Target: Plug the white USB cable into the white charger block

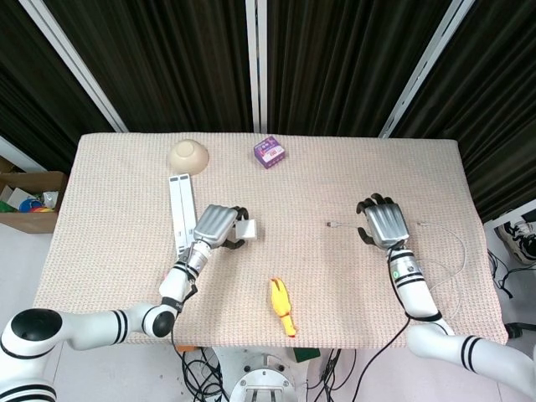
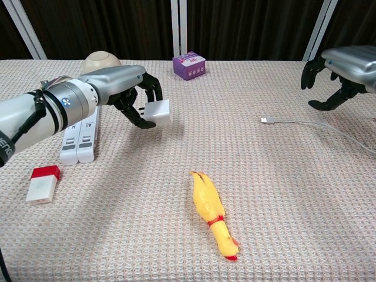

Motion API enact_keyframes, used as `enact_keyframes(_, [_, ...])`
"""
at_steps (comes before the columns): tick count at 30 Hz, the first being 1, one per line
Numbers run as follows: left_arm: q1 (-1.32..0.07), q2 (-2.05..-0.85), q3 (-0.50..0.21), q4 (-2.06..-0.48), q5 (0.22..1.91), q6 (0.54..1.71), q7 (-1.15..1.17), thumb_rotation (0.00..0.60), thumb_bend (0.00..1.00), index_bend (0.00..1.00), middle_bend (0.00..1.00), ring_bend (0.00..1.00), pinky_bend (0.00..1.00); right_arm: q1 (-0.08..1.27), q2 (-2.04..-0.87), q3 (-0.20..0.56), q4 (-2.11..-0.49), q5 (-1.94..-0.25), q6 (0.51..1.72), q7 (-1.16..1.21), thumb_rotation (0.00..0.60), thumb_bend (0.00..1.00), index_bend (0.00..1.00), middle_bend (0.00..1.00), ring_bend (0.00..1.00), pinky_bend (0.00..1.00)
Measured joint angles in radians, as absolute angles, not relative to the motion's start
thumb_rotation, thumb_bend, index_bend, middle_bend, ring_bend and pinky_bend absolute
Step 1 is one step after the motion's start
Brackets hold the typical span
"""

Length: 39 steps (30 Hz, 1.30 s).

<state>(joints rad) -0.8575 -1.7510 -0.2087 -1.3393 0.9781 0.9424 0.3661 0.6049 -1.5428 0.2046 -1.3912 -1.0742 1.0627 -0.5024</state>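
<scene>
The right robot hand (image 2: 341, 73), fingers spread and empty, hovers just right of the USB cable (image 2: 305, 124) plug, whose long axis runs left-right, while the left robot hand (image 2: 132, 94) grips the charger block (image 2: 158, 112).

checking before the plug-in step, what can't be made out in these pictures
- Charger block port: no view shows it; left hand fingers wrap the block, too small in the head view.
- USB cable far end: cut off by the chest view's right edge.
- Right hand: covers part of the cable in the head view; contact unclear.

No lettering on anything here is sharp enough to read.
</scene>
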Motion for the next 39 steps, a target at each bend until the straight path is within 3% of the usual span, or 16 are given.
enact_keyframes(15, [-0.855, -1.741, -0.205, -1.353, 0.966, 0.924, 0.383, 0.562, 0.29, 0.55, 0.5, 0.74, 0.95, 0.71, -1.779, 0.214, -1.115, -1.013, 0.994, -0.587, 0.6, 0.33, 0.53, 0.36, 0.17, 0.29])
enact_keyframes(39, [-0.851, -1.738, -0.2, -1.354, 0.942, 0.913, 0.393, 0.555, 0.29, 0.55, 0.5, 0.74, 0.95, 0.729, -1.835, 0.206, -1.032, -1.029, 0.961, -0.574, 0.6, 0.36, 0.55, 0.35, 0.17, 0.29])
